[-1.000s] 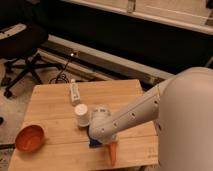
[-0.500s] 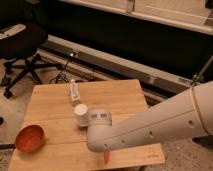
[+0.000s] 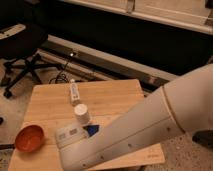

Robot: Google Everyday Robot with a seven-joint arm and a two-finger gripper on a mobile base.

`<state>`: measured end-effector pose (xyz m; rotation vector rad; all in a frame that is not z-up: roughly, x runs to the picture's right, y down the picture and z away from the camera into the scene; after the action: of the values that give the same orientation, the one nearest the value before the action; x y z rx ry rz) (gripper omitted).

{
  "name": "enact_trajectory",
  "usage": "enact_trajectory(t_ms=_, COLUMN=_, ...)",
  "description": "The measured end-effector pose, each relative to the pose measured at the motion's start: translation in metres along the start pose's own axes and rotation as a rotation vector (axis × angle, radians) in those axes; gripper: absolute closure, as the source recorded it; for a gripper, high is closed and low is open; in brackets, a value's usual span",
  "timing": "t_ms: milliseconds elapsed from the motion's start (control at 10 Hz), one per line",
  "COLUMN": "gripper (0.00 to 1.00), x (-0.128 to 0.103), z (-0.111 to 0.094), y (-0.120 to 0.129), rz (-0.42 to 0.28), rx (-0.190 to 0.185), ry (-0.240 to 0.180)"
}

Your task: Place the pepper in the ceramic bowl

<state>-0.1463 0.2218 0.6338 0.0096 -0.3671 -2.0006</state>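
The ceramic bowl [image 3: 30,138] is round, orange-brown and glossy, and sits at the front left of the wooden table [image 3: 50,102]. It looks empty. My white arm [image 3: 145,135] reaches in from the right across the table's front. Its boxy wrist end [image 3: 70,137] hangs just right of the bowl. The gripper is hidden under that wrist end, well above the table's front. The pepper is hidden from view.
A white upturned cup [image 3: 81,114] stands mid-table just behind the wrist. A corner of a blue sponge [image 3: 93,130] shows beside the arm. A white bottle [image 3: 74,91] lies further back. A black office chair [image 3: 22,50] stands on the floor at the left.
The arm has swung closer to the camera and leftward toward the bowl. The orange pepper tip seen under the arm before is now covered.
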Motion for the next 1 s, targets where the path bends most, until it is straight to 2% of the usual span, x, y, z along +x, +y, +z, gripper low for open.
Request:
enact_trajectory(t_ms=200, gripper=1.00, x=0.020, z=0.011, y=-0.033, rz=-0.085, rx=0.030, ry=0.036)
enact_trajectory(t_ms=600, gripper=1.00, x=0.051, z=0.036, y=-0.073, rz=-0.166, rx=0.036, ry=0.050)
enact_trajectory(t_ms=800, gripper=1.00, x=0.065, z=0.045, y=-0.096, rz=-0.195, rx=0.029, ry=0.034)
enact_trajectory(t_ms=1000, gripper=1.00, x=0.074, z=0.050, y=-0.112, rz=-0.203, rx=0.003, ry=-0.010)
